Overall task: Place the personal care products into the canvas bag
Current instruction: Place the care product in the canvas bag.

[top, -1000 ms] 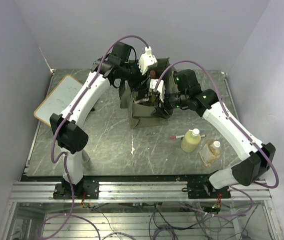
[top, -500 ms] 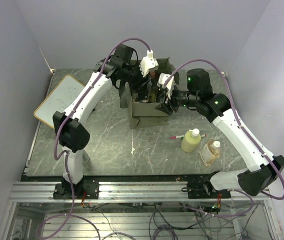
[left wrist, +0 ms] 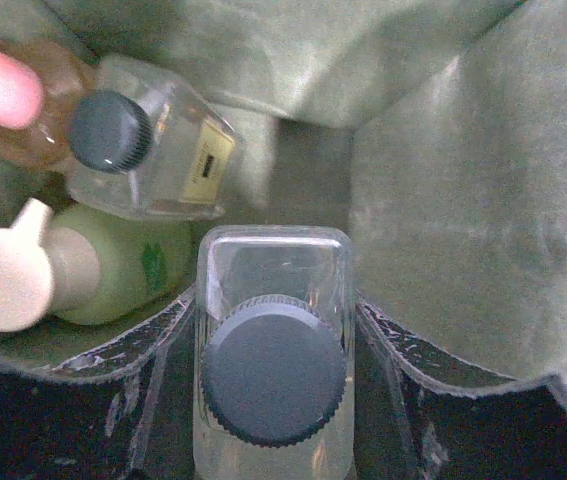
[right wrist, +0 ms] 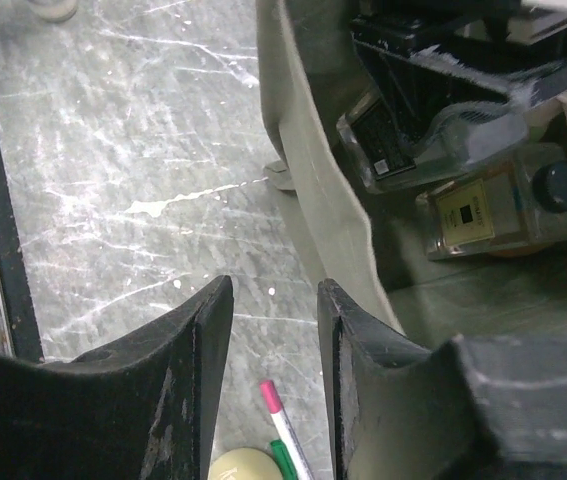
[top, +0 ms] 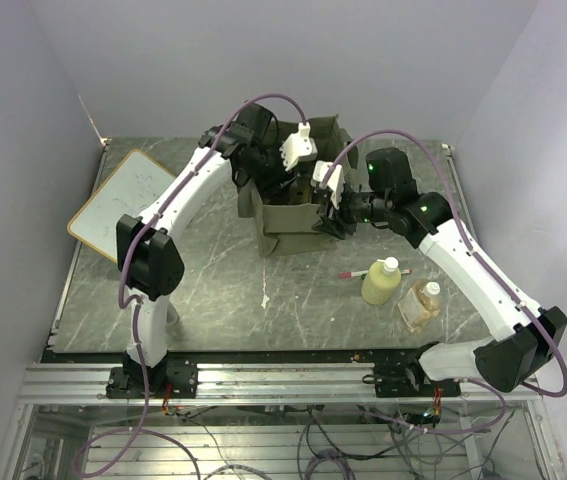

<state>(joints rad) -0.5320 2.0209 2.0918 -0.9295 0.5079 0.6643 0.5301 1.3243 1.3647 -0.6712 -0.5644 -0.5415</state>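
While the left hand (left wrist: pixel 273 325) reaches down inside the boxy olive-green canvas bag (top: pixel 288 215), it is closed on a clear square bottle with a dark ribbed cap (left wrist: pixel 273 385), one black finger pressed to each flat side. The bottle hangs upright, cap toward the wrist camera, so its long axis points straight down at the bag's floor. At the upper left of the left wrist view, three things already lie in the bag: a second clear bottle with a dark cap (left wrist: pixel 153 150), a pale green bottle with a white pump top (left wrist: pixel 113 275), and an orange bottle with a pink cap (left wrist: pixel 23 100). The bare patch of floor shows just above the held bottle in that view, between the second clear bottle and the fabric wall on the right. As I judge it, the move turns on lowering the bottle straight along its axis onto that patch before the fingers part.

The right hand (right wrist: pixel 273 300) sits just outside the bag's right wall, fingers parted and holding nothing, with the grey marbled table (top: pixel 213 280) visible through the gap. At the lower right of the top view, a yellow-green bottle with a white cap (top: pixel 381 283) and an amber square bottle (top: pixel 420 306) lie on the table, two pens, one red-capped and one green-capped, beside them. Both are far nearer the right arm.
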